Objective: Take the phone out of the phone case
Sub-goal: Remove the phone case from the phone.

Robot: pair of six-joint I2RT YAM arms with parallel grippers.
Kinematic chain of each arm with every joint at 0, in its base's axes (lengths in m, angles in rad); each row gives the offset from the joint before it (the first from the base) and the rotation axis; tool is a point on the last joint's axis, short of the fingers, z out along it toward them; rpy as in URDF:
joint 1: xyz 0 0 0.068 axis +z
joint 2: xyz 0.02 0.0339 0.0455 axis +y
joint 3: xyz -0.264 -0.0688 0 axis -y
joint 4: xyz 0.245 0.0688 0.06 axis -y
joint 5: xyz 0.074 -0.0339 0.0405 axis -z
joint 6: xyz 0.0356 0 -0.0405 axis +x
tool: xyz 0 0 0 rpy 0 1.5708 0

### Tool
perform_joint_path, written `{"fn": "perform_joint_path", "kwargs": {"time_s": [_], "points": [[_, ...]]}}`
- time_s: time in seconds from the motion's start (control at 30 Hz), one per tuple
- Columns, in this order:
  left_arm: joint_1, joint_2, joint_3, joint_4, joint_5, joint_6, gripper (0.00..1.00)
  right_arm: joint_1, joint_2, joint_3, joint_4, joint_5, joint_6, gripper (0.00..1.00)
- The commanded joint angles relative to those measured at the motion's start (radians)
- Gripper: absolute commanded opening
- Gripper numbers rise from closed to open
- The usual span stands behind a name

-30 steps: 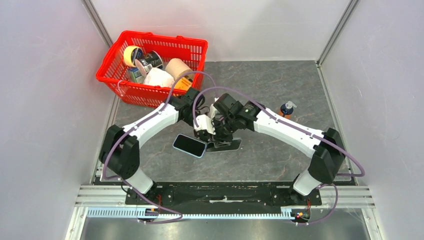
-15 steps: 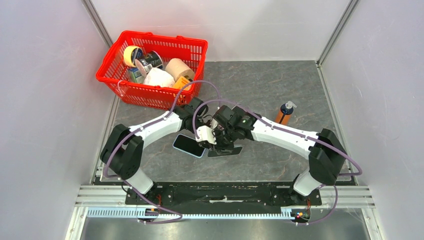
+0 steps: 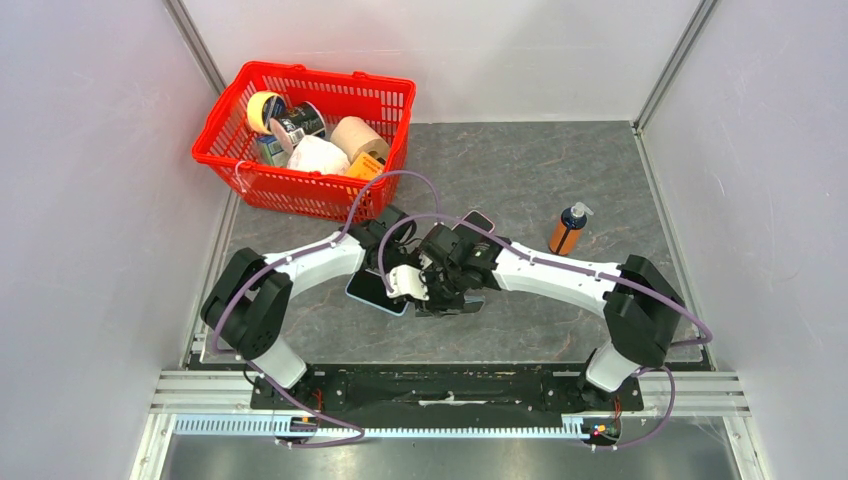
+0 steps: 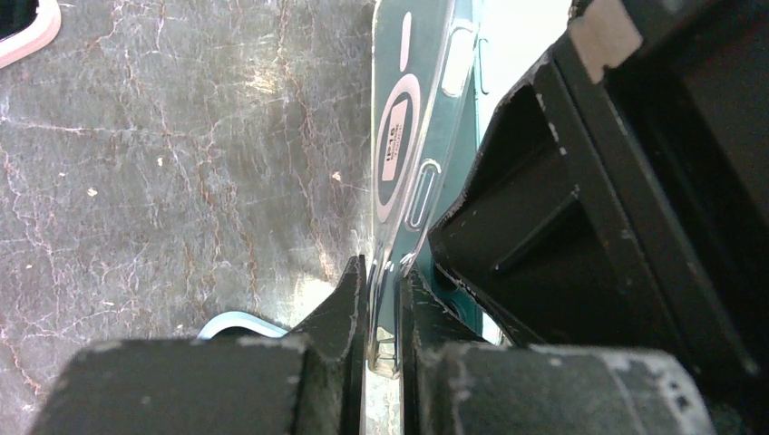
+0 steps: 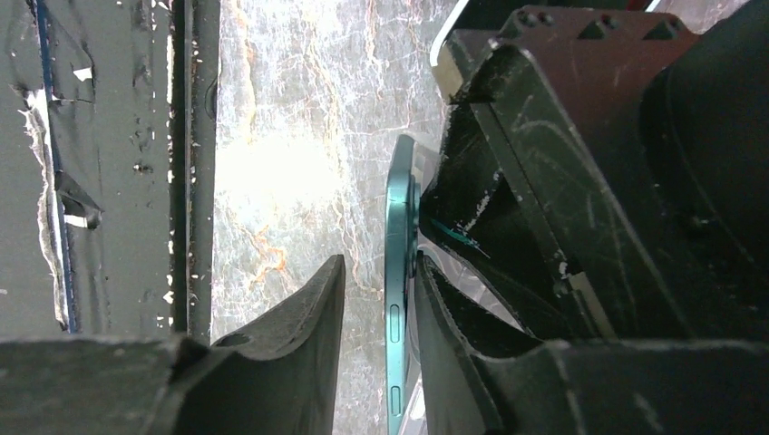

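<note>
Left jaws are pinching the clear plastic phone case (image 4: 399, 136) by its rim, while right jaws are standing spread around the slim teal phone (image 5: 397, 299).

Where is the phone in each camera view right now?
Top external: the phone lies flat just left of centre, where the two arms meet.
Left wrist: the phone is edge-on at upper middle, behind the clear phone case.
Right wrist: the phone is a teal edge-on strip in the lower centre.
Shared landmark: the grey marbled tabletop.
</note>
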Motion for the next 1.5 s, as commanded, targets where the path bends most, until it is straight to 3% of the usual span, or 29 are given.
{"fn": "perform_joint_path", "kwargs": {"time_s": [0.0, 0.23, 0.43, 0.67, 0.87, 1.47], "points": [[-0.094, -0.063, 0.024, 0.197, 0.015, 0.022, 0.02, -0.001, 0.104, -0.010, 0.083, 0.080, 0.137, 0.43], [-0.103, -0.067, 0.017, 0.197, 0.024, 0.012, 0.02, 0.001, 0.152, 0.014, 0.076, 0.115, 0.150, 0.50], [-0.102, -0.070, 0.011, 0.197, 0.031, 0.012, 0.02, 0.004, 0.199, 0.027, 0.079, 0.152, 0.166, 0.45], [-0.103, -0.085, -0.005, 0.186, 0.045, 0.019, 0.02, 0.004, 0.215, 0.030, 0.096, 0.217, 0.175, 0.26], [-0.102, -0.094, -0.018, 0.153, 0.027, 0.050, 0.02, 0.004, 0.184, 0.032, 0.077, 0.227, 0.175, 0.00], [-0.060, 0.012, 0.102, 0.063, -0.012, 0.114, 0.02, 0.004, -0.042, -0.026, -0.064, 0.091, 0.123, 0.00]]}}
